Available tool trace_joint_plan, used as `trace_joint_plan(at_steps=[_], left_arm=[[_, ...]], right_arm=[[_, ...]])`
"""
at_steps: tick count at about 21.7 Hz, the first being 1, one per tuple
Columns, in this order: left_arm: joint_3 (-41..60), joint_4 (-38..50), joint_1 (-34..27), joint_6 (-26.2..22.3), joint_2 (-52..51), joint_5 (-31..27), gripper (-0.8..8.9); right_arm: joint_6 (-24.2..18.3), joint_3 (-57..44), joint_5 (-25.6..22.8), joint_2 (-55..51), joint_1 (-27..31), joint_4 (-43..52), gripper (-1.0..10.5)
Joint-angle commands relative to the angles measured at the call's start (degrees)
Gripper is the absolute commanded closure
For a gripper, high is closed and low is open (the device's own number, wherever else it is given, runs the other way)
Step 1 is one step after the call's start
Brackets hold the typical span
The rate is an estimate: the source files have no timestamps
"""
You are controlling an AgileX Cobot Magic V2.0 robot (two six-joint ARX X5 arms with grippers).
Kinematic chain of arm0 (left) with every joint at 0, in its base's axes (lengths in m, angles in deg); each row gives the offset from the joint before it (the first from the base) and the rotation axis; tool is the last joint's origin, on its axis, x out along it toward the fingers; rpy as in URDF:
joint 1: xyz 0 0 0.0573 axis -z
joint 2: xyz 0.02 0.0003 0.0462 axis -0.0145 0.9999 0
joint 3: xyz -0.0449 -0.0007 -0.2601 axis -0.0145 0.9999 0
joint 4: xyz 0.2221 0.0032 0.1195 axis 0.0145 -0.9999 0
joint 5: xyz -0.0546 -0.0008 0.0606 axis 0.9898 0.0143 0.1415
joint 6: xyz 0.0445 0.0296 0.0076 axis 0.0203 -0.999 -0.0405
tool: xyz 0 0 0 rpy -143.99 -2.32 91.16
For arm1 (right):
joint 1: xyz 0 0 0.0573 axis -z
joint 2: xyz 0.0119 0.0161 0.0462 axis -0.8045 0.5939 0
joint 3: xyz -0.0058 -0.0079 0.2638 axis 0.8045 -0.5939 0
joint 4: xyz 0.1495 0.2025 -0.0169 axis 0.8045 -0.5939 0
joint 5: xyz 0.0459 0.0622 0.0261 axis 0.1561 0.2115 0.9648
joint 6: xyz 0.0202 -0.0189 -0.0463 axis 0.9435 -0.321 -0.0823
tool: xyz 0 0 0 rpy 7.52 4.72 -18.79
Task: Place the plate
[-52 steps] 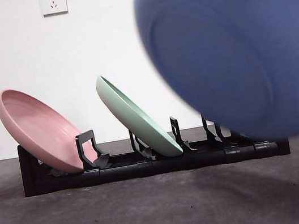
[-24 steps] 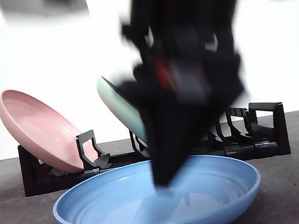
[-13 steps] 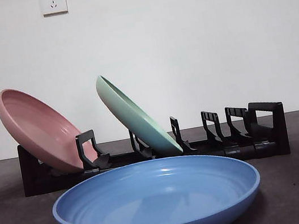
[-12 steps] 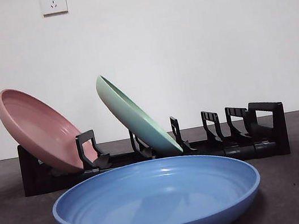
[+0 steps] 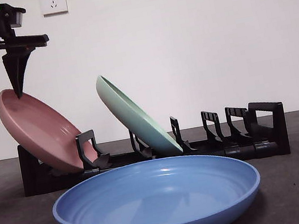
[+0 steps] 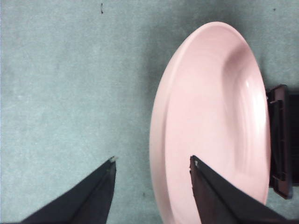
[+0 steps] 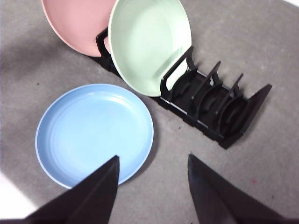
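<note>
A blue plate lies flat on the table in front of the black rack; it also shows in the right wrist view. A pink plate leans in the rack's left end slot. My left gripper is open just above the pink plate's upper rim, one jaw on each side, as the left wrist view shows over the pink plate. My right gripper is open and empty, high above the table.
A green plate leans in a middle slot of the rack, also seen in the right wrist view. Several slots at the rack's right end hold nothing. A wall stands behind the rack.
The blue plate was carried down, laid flat on the table and let go, and that arm left the view. My left gripper has come down at the top left over the pink plate's rim.
</note>
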Motion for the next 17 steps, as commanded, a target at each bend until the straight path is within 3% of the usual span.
trace_joint_plan(at_steps=[1,5,10,17], left_arm=[[-1.7,-0.1,0.2,-0.4,1.8,-0.4,6.13],[-2.3,-0.1,0.2,-0.4,1.8,-0.5,8.04],[-8.8,-4.2,0.3,-0.4,1.7,-3.6,8.04],[-27.0,-21.2,0.2,-2.0,0.8,-10.4,8.04]], right_arm=[[1.1,0.4,-0.3,0.3,-0.5,0.0,7.1],[1.2,0.4,-0.3,0.3,-0.5,0.0,7.1],[1.2,0.4,-0.5,0.3,-0.5,0.0,7.1],[1.2,0.4,-0.5,0.3,-0.5,0.0,7.1]])
